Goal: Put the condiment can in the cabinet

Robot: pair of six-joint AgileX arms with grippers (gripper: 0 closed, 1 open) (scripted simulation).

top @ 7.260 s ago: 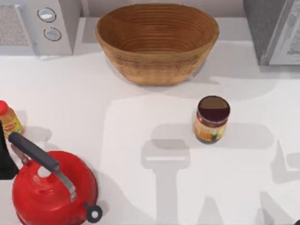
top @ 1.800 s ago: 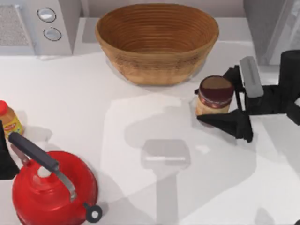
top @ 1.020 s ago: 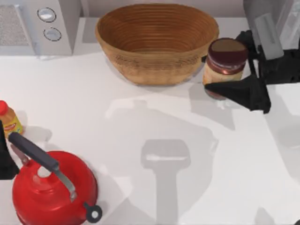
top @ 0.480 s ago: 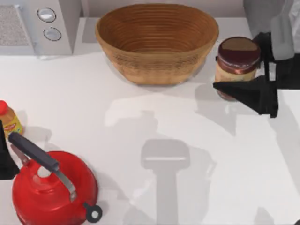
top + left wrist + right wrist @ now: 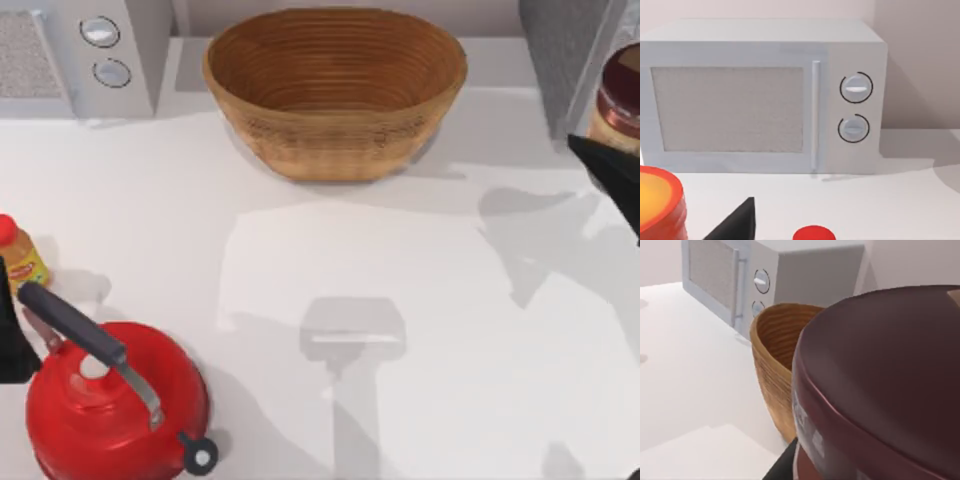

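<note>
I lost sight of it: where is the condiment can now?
At the top view's far right edge, the condiment can sits beside the cabinet, right of the basket.

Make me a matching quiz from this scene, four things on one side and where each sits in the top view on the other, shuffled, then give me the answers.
Things:
1. condiment can
2. wicker basket
3. red kettle
4. microwave

Places:
A. bottom left corner of the table
B. top left corner
C. right edge, by the cabinet, above the right hand's dark finger
D. top middle

Pairs: 1-C, 2-D, 3-A, 4-B
</note>
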